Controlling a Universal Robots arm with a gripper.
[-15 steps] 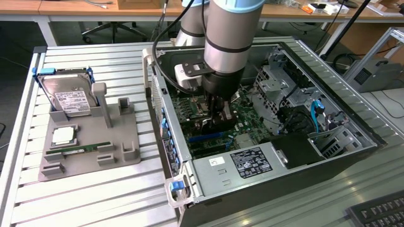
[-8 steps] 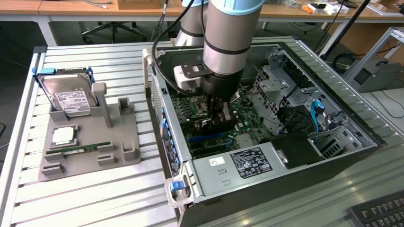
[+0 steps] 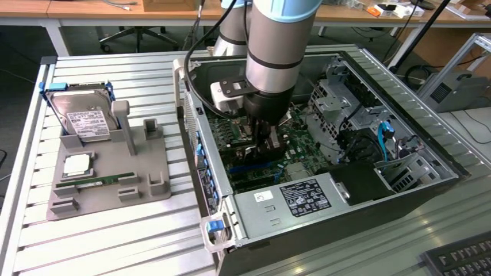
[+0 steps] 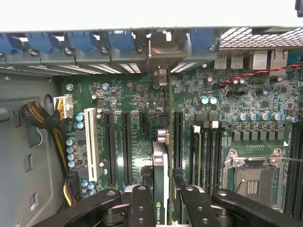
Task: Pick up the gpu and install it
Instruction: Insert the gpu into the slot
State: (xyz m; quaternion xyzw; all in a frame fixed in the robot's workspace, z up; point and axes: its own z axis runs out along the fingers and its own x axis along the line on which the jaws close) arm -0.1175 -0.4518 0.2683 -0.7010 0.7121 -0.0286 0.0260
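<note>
Your inventory, largest item first.

Counter (image 3: pixel 115 241): white slatted surface carrying everything below.

Computer case (image 3: pixel 429 190): open tower lying on its side, at the exterior view's right half of the counter. You look straight down into it.

Robot arm (image 3: pixel 280 40): grey column reaching down into the case, over the middle of the board.

Motherboard (image 4: pixel 137 97): green, on the case floor, with black expansion slots, one white slot (image 4: pixel 90 146), and an empty CPU socket (image 4: pixel 251 179).

Power supply (image 3: pixel 295 201): silver box with a black label, in the near corner of the case.

Grey fixture tray (image 3: pixel 100 172): sits on the counter at the exterior view's left, well apart from the case. It carries a hard drive (image 3: pixel 86 121) standing tilted at the far end, a CPU (image 3: pixel 77 165), and a green memory stick (image 3: pixel 100 181) standing on its long edge.

Gripper (image 4: pixel 162 189): black fingers (image 4: pixel 141 208), jaws closed on the gpu.

Gpu (image 4: pixel 159 163): you see it edge-on in the wrist view, upright, held between the fingers above the expansion slots; its metal bracket end (image 4: pixel 163 75) reaches the rear slot wall of the case. Whether the card is seated in a slot, you cannot tell.
</note>
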